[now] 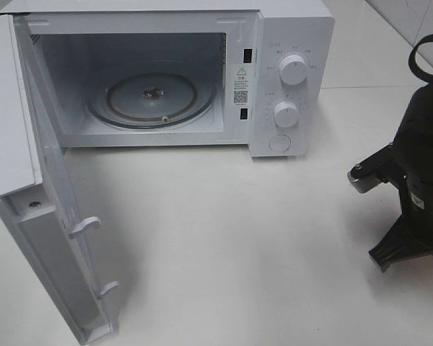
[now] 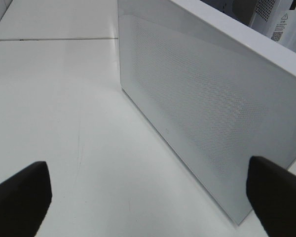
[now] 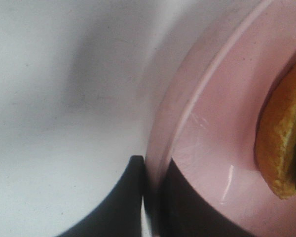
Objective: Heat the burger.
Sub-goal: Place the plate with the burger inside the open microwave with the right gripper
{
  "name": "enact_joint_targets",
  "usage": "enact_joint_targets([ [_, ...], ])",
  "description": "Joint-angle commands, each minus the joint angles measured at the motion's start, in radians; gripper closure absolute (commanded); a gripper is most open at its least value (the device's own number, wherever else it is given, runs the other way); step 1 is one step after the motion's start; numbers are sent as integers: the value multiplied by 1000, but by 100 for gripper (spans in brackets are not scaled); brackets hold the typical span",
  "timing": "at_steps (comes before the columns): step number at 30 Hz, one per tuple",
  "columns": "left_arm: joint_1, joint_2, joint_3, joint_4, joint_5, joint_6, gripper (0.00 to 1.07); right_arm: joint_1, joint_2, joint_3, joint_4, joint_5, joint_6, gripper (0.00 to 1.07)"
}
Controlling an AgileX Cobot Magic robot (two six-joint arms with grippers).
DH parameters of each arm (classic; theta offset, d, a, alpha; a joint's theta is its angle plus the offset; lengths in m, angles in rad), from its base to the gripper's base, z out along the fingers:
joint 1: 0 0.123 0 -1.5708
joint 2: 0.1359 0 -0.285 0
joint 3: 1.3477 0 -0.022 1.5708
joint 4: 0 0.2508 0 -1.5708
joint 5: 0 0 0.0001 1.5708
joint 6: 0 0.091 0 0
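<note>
While the golden-brown bun-topped burger [image 3: 281,143] sits on a round pink glossy plate [image 3: 212,133], seen only in the right wrist view, the right gripper [image 3: 153,168] is clamped on that plate's rim, one black finger each side. White table [image 1: 238,252] lies beneath; can't tell if the plate touches it. Left gripper [image 2: 148,192] is spread wide, holding nothing, near the boxy white microwave's [image 1: 289,43] swung-open door [image 1: 14,108]. Round glass turntable [image 1: 151,97] sits inside the cavity.

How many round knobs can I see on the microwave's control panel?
2. The upper knob sits high on the control panel, the lower knob directly below it. The flat round button under them is not a knob. None appears hidden.
</note>
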Motion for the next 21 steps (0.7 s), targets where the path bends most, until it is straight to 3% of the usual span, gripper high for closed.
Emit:
enact_joint_targets([
  [1,3,1,2,-3,-2,1,7,30,-44,18,-40,59,11,107],
  [21,3,1,2,-3,-2,1,7,322,-179,57,-35,161,-4,107],
])
